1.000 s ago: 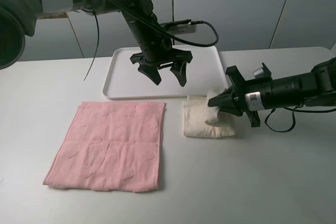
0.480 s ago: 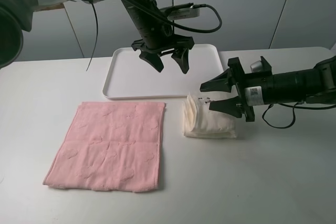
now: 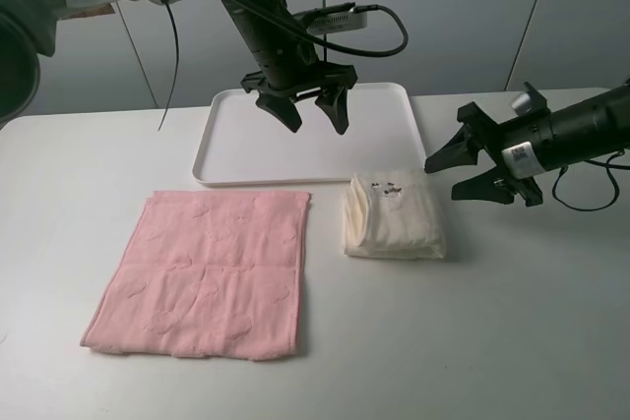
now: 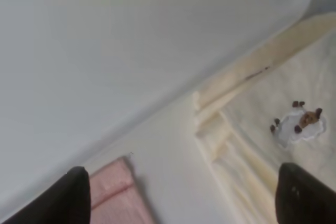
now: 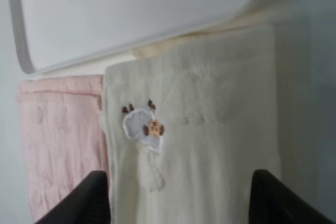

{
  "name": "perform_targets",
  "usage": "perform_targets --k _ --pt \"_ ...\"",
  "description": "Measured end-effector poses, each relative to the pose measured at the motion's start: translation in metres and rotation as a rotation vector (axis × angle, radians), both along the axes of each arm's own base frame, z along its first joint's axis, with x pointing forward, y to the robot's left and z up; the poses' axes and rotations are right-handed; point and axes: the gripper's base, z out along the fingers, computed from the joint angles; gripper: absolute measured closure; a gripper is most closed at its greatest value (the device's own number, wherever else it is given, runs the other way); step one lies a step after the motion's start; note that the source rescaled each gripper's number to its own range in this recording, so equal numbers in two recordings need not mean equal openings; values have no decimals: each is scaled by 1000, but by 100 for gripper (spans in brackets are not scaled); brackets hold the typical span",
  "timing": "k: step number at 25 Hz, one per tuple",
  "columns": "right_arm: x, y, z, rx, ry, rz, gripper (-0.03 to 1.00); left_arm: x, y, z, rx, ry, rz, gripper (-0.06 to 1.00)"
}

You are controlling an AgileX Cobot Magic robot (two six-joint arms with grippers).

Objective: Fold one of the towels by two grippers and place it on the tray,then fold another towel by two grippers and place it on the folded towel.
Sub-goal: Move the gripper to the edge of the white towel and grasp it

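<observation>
White table (image 3: 512, 322) holds a fluffy cream towel (image 3: 394, 221), folded thick, label toward the tray (image 3: 236, 140); left gripper (image 3: 316, 127) and right gripper (image 3: 443, 179) spread wide, empty.

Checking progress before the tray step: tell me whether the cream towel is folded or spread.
Folded: the cream towel lies as a compact bundle with layered edges showing, on the table, just outside the tray.

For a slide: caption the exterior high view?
Folded cream towel beside flat pink towel, near the tray; left gripper and right gripper free, jaws open.
</observation>
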Motion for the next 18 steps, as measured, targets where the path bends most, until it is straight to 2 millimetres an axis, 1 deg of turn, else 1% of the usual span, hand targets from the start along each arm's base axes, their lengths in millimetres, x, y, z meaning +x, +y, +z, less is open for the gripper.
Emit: perform_targets --k 7,11,13,18 --pt "-2 -1 -29 -13 94 13 35 -1 -2 1 -17 6 -9 3" --pt "-1 0 -36 -28 95 24 35 -1 -2 1 -17 4 -13 3" --pt "0 5 -37 -34 83 35 35 -1 -2 1 -17 4 -13 3" --pt "-1 32 -42 -58 58 96 35 -1 -2 1 -17 3 -17 3"
